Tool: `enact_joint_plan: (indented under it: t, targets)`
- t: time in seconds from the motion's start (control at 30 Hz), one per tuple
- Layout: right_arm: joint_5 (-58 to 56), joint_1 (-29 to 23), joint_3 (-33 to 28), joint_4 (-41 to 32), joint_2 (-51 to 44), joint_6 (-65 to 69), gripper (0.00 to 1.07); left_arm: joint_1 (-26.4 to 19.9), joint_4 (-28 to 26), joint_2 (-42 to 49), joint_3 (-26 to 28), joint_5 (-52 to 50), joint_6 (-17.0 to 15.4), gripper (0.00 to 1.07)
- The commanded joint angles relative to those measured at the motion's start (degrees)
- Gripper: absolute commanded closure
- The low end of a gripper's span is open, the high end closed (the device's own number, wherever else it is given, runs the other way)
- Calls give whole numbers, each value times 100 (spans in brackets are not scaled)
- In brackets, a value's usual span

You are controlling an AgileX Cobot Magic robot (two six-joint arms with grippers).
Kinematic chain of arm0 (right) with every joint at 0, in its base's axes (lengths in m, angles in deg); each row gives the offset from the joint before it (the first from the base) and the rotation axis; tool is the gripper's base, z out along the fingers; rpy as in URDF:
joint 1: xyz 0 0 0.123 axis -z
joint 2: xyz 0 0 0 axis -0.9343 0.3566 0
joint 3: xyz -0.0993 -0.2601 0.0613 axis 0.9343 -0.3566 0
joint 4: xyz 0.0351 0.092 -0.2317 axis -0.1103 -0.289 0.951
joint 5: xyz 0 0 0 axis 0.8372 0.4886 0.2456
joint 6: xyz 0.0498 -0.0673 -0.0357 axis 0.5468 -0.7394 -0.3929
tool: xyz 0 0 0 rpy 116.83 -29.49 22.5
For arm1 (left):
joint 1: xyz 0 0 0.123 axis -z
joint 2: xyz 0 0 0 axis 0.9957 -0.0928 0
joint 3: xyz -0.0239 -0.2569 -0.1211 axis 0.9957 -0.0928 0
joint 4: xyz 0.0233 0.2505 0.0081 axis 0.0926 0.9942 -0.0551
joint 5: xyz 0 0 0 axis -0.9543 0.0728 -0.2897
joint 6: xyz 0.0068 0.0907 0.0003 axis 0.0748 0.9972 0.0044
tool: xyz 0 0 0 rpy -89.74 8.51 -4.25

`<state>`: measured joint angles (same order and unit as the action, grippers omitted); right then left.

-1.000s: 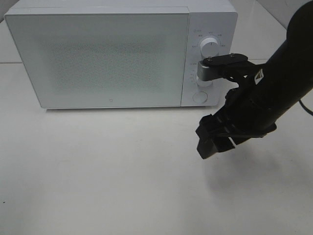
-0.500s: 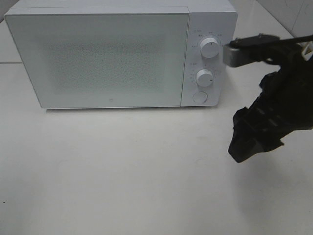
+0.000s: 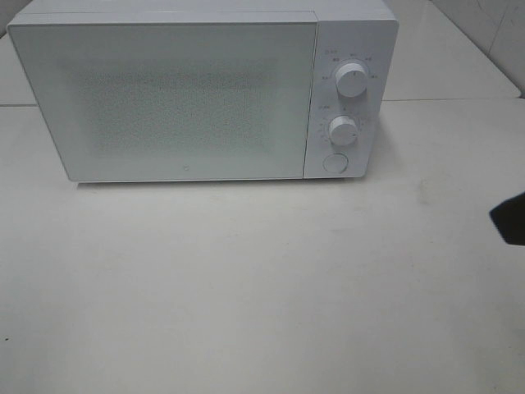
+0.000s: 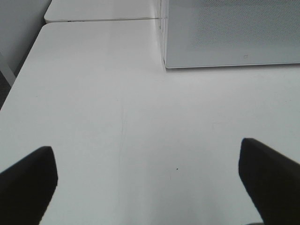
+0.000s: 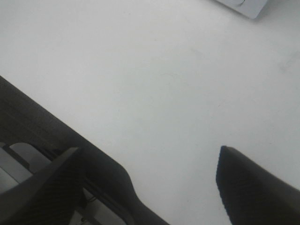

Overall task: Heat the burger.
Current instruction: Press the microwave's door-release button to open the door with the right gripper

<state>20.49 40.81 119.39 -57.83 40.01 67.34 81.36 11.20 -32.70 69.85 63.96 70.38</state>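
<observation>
The burger is out of view. The white microwave stands at the back of the table with its door closed; the frosted door shows nothing inside. Its lower front also shows in the left wrist view as the microwave, and one corner in the right wrist view as the microwave. My left gripper is open over bare table, in front of the microwave's left end. My right gripper is open over bare table with nothing between its fingers. In the high view only a dark tip of the right gripper shows at the right edge.
The microwave's panel carries an upper knob, a lower knob and a round button. The white table stretches in front. Its left edge drops off beside the left gripper.
The right arm has swung away from the microwave's knobs to the right and has nearly left the high view. The microwave stays closed.
</observation>
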Motion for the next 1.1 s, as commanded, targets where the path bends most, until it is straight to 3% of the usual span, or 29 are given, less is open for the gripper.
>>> enact_joint_plan:
  t: [0.03,0.37,0.57,0.73,0.83,1.1]
  targets:
    - [-63,23,-166,138,-688,17,32,46,17,132,-17,-86,-40,6]
    - [-63,23,-1037,716,-3037,23,32,46,17,132,-17,-86,-40,6]
    - [-63,183,-1306,837,-3552,34,32,46,17,132,-17,-86,-40,6]
    - [-109,963,-1725,963,-4211,218,32,46,17,132,-17,-86,-40,6]
    - [-132,1077,-1742,991,-4280,223,32,46,17,132,-17,-86,-40,6]
    - [-235,2023,-1811,1077,-4647,579,33,46,17,126,-17,-86,-40,6]
